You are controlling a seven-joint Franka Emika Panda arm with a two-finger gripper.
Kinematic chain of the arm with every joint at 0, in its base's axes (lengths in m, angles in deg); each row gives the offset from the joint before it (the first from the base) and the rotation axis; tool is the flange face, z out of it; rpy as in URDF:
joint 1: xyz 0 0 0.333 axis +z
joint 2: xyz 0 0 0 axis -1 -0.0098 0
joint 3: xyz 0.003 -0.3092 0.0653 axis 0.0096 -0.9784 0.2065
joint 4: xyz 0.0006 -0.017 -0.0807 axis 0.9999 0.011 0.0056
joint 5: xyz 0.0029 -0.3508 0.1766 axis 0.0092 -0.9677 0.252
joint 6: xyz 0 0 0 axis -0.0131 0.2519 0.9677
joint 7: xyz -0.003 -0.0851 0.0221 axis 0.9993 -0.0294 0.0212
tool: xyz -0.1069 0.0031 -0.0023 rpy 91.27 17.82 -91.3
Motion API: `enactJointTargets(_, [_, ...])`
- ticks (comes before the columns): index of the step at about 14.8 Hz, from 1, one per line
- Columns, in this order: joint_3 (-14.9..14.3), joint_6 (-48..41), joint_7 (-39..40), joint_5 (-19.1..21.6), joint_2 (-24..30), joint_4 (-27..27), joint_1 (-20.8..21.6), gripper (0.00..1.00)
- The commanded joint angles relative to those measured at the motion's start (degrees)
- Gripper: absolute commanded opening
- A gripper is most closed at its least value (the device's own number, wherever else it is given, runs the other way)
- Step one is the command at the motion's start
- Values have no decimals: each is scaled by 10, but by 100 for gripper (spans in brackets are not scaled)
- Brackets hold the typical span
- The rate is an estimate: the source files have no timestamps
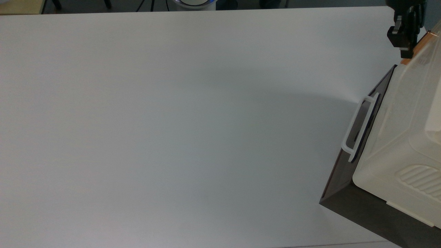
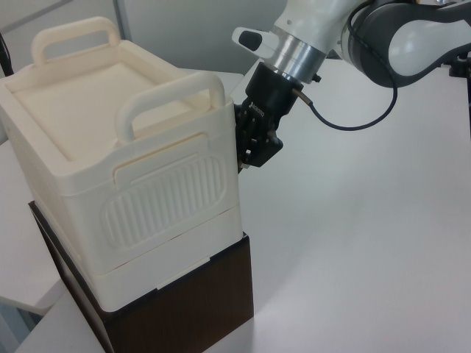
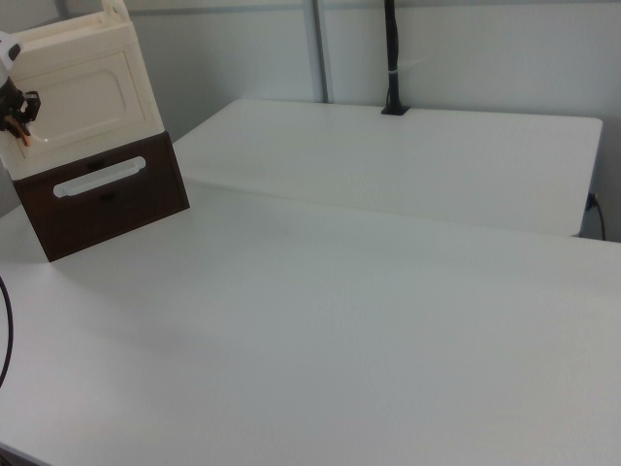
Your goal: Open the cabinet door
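The cabinet door (image 3: 87, 92) is a cream panel with a recessed moulding, on the front of the cream cabinet (image 2: 110, 140). It looks closed flat against the cabinet. Its small orange-brown handle (image 1: 418, 47) runs along the door's edge at the top view's upper right. My black gripper (image 1: 407, 51) is pressed against that edge, shut on the handle. In the left view the gripper (image 2: 247, 156) sits tight at the cabinet's front corner. In the right view the gripper (image 3: 17, 126) is at the door's left edge by the handle (image 3: 29, 142).
Below the cream cabinet is a dark brown drawer box (image 2: 184, 309) whose dark panel carries a white loop handle (image 1: 358, 129). The wide white table (image 1: 172, 120) spreads across the top view's left. A black post (image 3: 391, 58) stands at the far table edge.
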Motion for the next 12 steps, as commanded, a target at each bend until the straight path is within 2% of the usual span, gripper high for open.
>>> enactJointTargets(1, [-8, 32, -8, -10, -3, 4, 2, 0])
enactJointTargets(5, [-8, -5, 7, -10, 30, 36, -3, 0])
enactJointTargets(12, [-7, -89, 35, -3, 79, 61, -25, 0])
